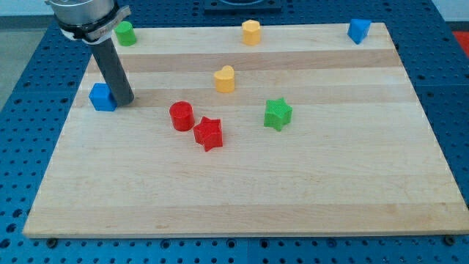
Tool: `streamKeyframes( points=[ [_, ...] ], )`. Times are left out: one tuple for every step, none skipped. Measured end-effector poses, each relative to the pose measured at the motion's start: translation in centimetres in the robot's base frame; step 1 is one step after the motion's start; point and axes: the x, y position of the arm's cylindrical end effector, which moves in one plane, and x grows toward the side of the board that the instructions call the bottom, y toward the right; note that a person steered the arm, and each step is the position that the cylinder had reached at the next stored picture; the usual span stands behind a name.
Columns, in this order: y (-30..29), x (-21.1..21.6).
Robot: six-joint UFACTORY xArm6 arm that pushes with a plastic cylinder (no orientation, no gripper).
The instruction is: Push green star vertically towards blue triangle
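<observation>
The green star (278,114) lies right of the board's middle. The blue triangle (358,30) sits at the board's top right corner, above and to the right of the star. My tip (124,100) rests on the board at the left side, touching the right side of a blue cube (102,97). It is far to the left of the green star.
A red cylinder (181,116) and a red star (208,133) lie close together left of the green star. A yellow block (225,78) sits above them. Another yellow block (251,32) and a green block (125,33) stand along the top edge of the wooden board (242,198).
</observation>
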Motion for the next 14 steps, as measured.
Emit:
streamKeyframes(
  points=[
    [2.0,0.2],
    [5.1,0.3],
    [8.0,0.6],
    [10.8,1.8],
    [12.9,3.1],
    [15.8,4.6],
    [19.1,5.9],
    [22.1,6.3],
    [23.9,5.5],
    [26.6,5.3],
    [28.9,5.0],
    [29.0,4.8],
    [28.2,4.2],
    [28.1,4.2]
  ],
)
